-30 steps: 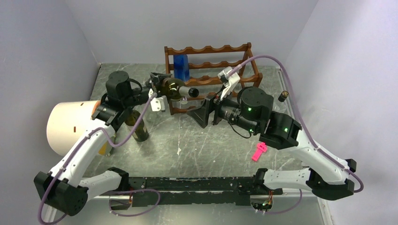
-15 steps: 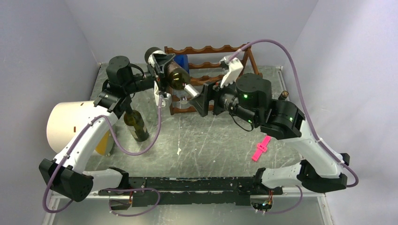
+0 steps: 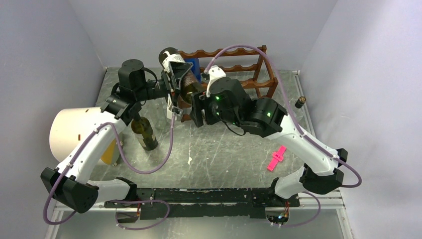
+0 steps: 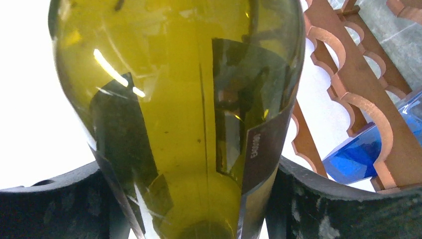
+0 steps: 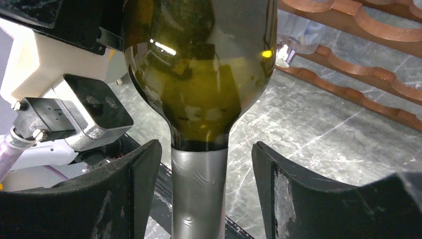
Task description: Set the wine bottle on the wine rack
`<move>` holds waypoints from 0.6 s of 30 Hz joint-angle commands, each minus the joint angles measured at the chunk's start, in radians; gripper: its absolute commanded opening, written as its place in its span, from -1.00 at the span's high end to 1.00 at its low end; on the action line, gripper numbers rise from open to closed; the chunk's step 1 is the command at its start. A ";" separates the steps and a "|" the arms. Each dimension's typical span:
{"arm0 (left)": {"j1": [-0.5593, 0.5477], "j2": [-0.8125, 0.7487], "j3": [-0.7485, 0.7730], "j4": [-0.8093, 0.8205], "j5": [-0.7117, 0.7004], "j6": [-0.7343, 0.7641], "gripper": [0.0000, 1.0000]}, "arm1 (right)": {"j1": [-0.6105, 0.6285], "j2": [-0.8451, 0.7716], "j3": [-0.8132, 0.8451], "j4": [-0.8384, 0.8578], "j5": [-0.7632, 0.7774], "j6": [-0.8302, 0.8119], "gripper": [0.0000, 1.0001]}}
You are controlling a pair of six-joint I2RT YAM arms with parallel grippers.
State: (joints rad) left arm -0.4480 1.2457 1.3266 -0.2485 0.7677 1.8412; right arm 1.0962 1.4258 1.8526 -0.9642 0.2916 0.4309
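A green wine bottle (image 3: 185, 85) with a silver foil neck (image 5: 199, 194) hangs in the air in front of the left end of the reddish-brown wine rack (image 3: 239, 67). My left gripper (image 3: 175, 74) is shut on the bottle's body (image 4: 189, 99), one finger on each side. My right gripper (image 3: 197, 110) is open, and its fingers (image 5: 124, 199) stand on either side of the neck with gaps on both sides. The rack also shows in the left wrist view (image 4: 348, 89) and in the right wrist view (image 5: 358, 30).
A blue bottle (image 3: 193, 67) lies in the rack's left side. A second green bottle (image 3: 144, 133) stands on the table under my left arm, next to a large white cylinder (image 3: 74, 132). A pink object (image 3: 275, 160) lies at the front right.
My left arm has lifted the bottle and turned it, so its neck points down toward the front. My right arm has swung left and its open fingers now flank the neck.
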 commanded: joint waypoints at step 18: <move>-0.017 -0.034 0.010 0.075 0.024 0.029 0.86 | -0.001 0.018 -0.090 0.045 0.017 0.043 0.54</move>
State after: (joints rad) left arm -0.4583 1.2381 1.2808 -0.2535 0.7490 1.9266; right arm 1.0962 1.4502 1.7809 -0.9401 0.2943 0.4770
